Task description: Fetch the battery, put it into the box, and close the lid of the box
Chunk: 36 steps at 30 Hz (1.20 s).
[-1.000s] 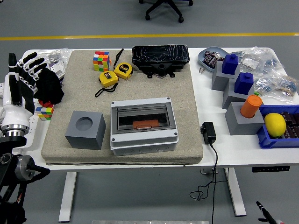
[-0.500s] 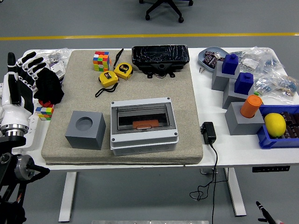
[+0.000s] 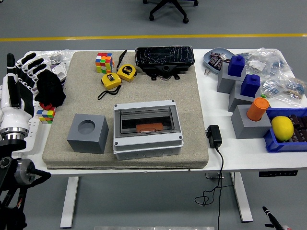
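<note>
- Our left hand [image 3: 17, 79], white and black with five fingers, stands at the left edge of the white table [image 3: 218, 158], fingers apart and pointing upward, holding nothing. We judge it is parked there, clear of the work area, because no grasp is begun.
- Our right hand is just visible at the bottom right.
- The grey plastic junction box with a transparent window lid [image 3: 148, 128] lies in the near middle of the beige felt mat [image 3: 182, 96], close to our side, probably so that an arm can reach it easily.
- The lid seems to lie flat over the box. Through the window we see a flat orange piece [image 3: 147, 127] inside; we cannot tell what it is.
- The black rectangular case wrapped in shiny film [image 3: 164, 59] rests at the far edge of the mat, well apart from the box.
- The grey cube with a round hollow [image 3: 87, 133] stands just beside the box on its left; its hollow looks empty.
- The blue plastic bin [image 3: 275, 142] at the right holds a yellow lemon [image 3: 282, 127].
</note>
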Motion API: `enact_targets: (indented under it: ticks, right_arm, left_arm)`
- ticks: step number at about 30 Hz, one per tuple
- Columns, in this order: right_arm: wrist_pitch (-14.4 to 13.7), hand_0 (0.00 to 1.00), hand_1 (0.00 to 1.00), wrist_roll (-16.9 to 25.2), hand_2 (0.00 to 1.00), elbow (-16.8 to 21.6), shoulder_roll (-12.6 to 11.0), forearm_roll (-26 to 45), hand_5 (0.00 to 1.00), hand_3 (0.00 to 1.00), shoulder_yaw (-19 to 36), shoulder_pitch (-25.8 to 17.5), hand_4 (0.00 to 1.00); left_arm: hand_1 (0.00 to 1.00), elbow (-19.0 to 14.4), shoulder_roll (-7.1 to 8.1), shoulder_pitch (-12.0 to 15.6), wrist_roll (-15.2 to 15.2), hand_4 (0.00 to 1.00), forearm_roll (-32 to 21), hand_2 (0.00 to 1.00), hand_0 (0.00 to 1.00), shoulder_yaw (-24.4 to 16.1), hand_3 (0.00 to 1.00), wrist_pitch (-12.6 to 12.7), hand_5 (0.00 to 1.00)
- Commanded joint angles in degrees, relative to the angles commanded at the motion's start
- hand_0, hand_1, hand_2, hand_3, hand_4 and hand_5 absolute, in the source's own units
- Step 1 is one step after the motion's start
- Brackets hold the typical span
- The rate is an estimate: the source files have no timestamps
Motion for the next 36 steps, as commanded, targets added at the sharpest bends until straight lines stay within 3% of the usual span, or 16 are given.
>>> enact_targets:
  ticks: [36]
  right_arm:
    - [0.0, 0.93, 0.788, -0.1, 0.739, 0.0, -0.2, -0.1, 0.998, 0.781, -0.1, 0.0, 0.998]
  left_arm:
    - [0.677, 0.0, 0.07, -0.1, 0.0, 0.998, 0.5, 0.661, 0.648, 0.2, 0.687, 0.2, 0.998]
